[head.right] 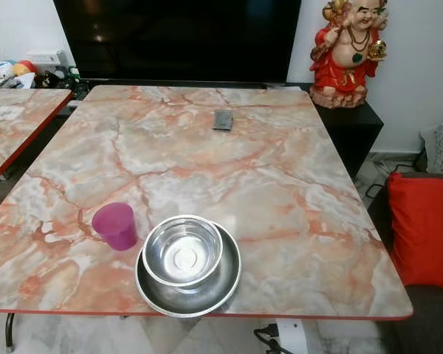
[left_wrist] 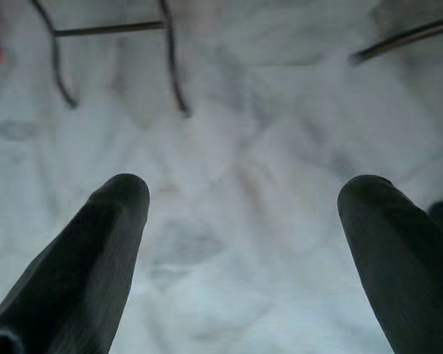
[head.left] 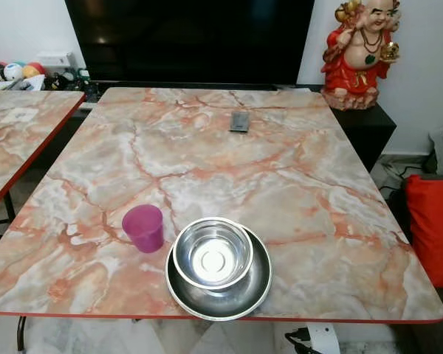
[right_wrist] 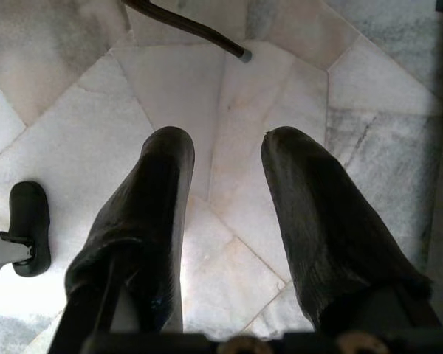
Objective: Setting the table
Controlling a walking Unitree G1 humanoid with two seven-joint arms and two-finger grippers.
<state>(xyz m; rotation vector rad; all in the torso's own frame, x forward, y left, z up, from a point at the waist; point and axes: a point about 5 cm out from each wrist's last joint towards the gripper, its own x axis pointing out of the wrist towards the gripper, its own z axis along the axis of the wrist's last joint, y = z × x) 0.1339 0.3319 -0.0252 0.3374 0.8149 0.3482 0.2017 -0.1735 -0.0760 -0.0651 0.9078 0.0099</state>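
A steel bowl (head.left: pixel 213 253) sits inside a wider steel plate (head.left: pixel 244 297) near the front edge of the marble-patterned table (head.left: pixel 295 192). A purple plastic cup (head.left: pixel 144 228) stands upright just left of them, close to the plate's rim. My left gripper (left_wrist: pixel 244 199) hangs over pale marble floor, its fingers wide apart and holding nothing. My right gripper (right_wrist: pixel 227 151) also points down at the floor tiles, open with a narrower gap and nothing between its fingers.
A small dark remote-like object (head.left: pixel 239 122) lies at the far middle of the table. A second marble table (head.left: pixel 15 140) stands to the left, a red figurine (head.left: pixel 362 51) on a black cabinet at the back right, a red cushion (head.left: pixel 435 228) at the right.
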